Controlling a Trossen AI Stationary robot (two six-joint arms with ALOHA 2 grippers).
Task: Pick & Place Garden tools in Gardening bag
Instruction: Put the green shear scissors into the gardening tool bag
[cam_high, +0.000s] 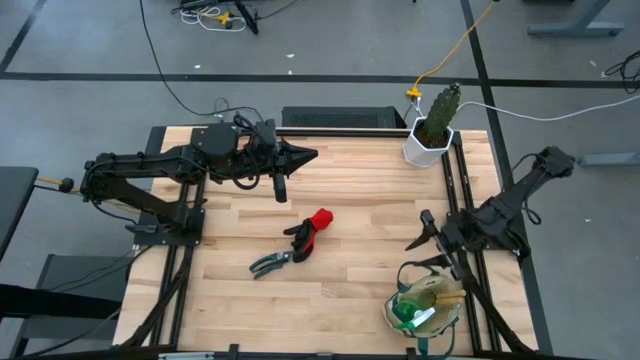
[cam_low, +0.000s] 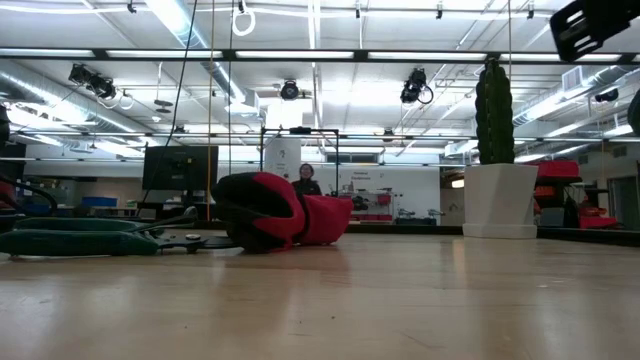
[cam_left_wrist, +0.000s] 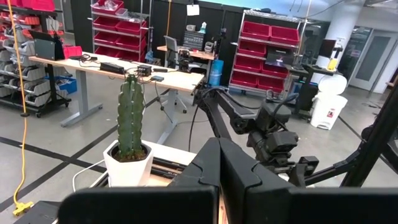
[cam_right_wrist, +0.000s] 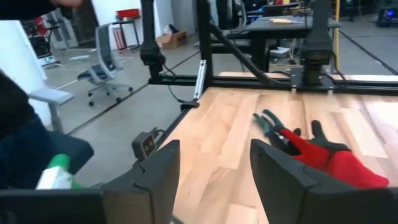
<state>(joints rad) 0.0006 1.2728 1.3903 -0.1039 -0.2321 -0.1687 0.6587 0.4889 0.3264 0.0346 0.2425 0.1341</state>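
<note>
Right gripper (cam_high: 422, 232) hanging open and empty just above the gardening bag (cam_high: 425, 308), nearer than the clenched left gripper (cam_high: 305, 155) to the gloves (cam_high: 309, 232) and pruners (cam_high: 271, 262) lying mid-table, off to its left, long axes slanting toward it.

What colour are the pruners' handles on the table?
Dark green, seen best in the low view: pruners, lying beside the red-and-black gloves.

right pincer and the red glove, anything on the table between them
Nothing: in the high view, only bare wood lies between the open right pincer and the red glove.
</note>
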